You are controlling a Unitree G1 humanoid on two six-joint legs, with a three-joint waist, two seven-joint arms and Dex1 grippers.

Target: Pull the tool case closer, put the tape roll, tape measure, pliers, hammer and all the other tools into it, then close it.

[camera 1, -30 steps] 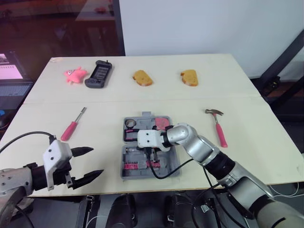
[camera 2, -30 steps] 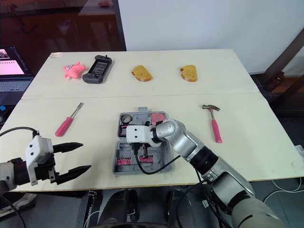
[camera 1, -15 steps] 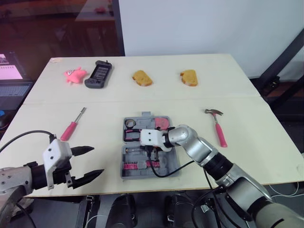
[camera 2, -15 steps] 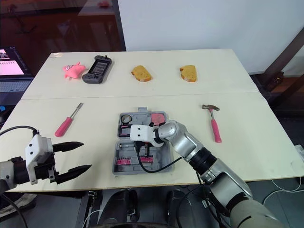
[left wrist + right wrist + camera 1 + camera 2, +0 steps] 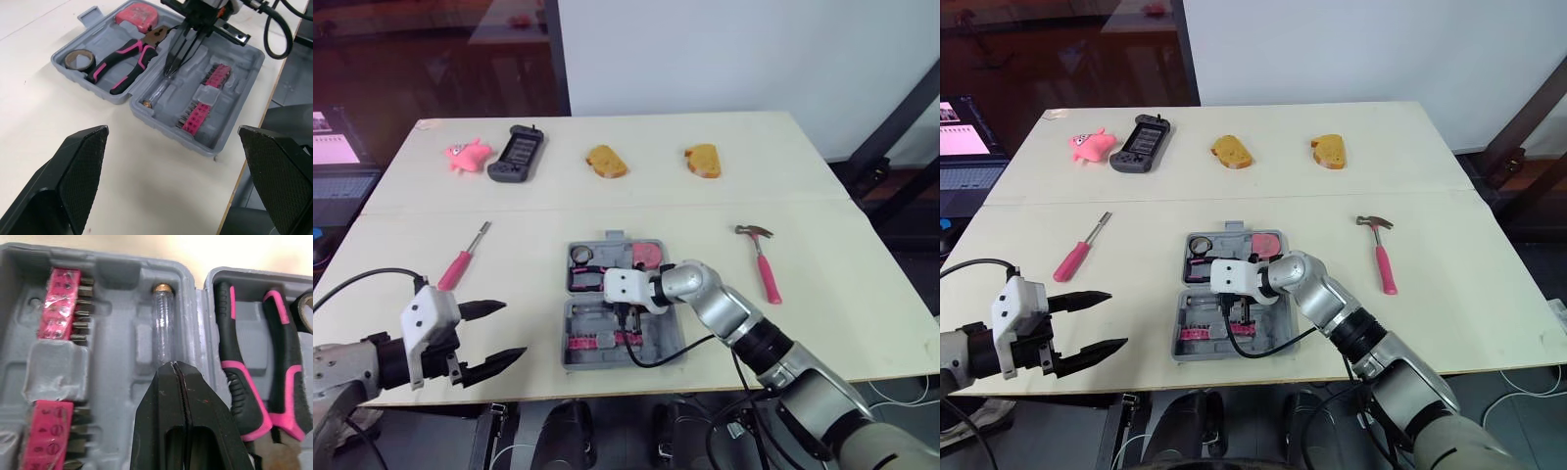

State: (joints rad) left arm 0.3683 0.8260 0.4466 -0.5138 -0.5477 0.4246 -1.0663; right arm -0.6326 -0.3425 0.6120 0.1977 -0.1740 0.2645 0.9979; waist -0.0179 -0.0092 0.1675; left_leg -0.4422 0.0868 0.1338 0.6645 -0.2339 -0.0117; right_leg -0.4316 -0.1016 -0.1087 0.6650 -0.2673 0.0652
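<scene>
The tool case (image 5: 668, 345) is lying open near the middle of the surface's (image 5: 862, 323) front edge. The tape roll (image 5: 79, 59), pliers (image 5: 124, 61) and tape measure (image 5: 138, 12) are sitting in its far half. A clear-handled screwdriver (image 5: 164, 328) and pink bit strips (image 5: 58, 303) are lying in the near half. The right hand (image 5: 177, 369) is pointing at that screwdriver, its fingers (image 5: 156, 406) pressed together. The hammer (image 5: 762, 259) is lying right of the case and a pink screwdriver (image 5: 462, 259) left of it. The left hand (image 5: 514, 330) is hovering spread by the front left corner.

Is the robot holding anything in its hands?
Nothing. The left gripper is open and empty; the right gripper is shut on itself, its tips at the clear-handled tool lying in the tool case.
</scene>
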